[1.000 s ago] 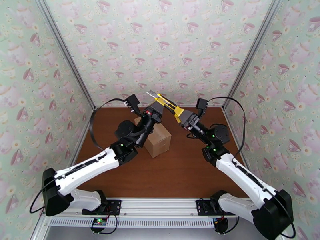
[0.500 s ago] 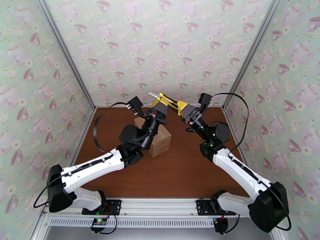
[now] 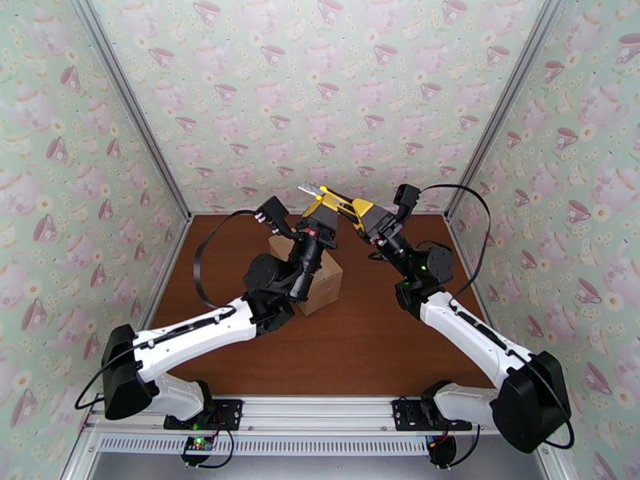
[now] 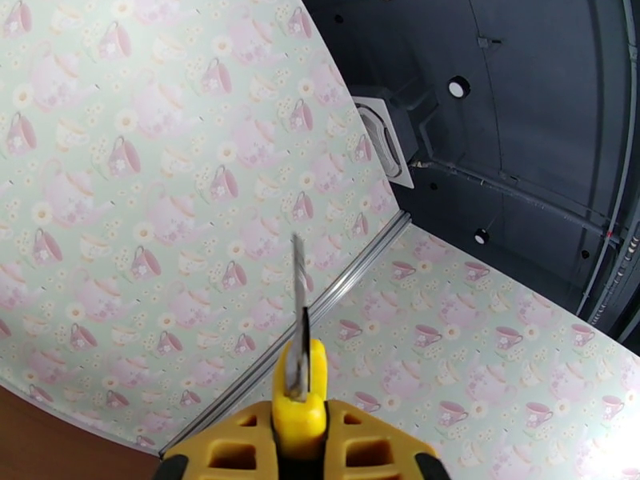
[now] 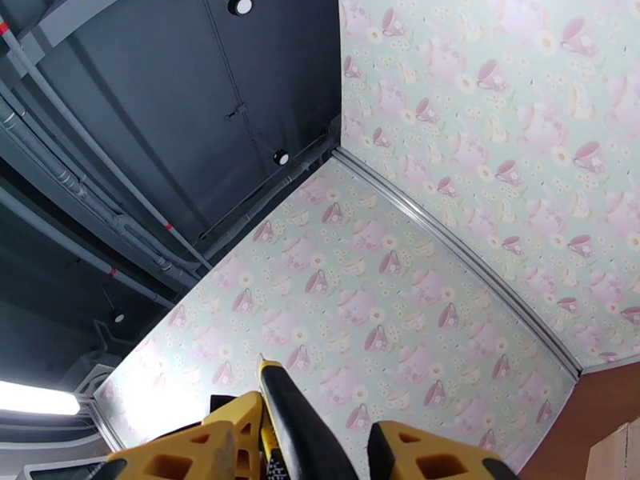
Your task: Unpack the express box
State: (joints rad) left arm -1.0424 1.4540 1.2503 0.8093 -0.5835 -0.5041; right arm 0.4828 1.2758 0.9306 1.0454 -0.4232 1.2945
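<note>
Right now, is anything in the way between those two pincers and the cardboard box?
No separate thing visibly stands in between. The left pincer and right pincer are high up and point upward, away from the express box. Both are at a yellow utility knife, and the left one is shut on it. They would have to turn down first.

Yellow utility knife [image 3: 346, 206] with blade out, brown tabletop [image 3: 360, 346], teacup-patterned walls [image 3: 320, 90]
</note>
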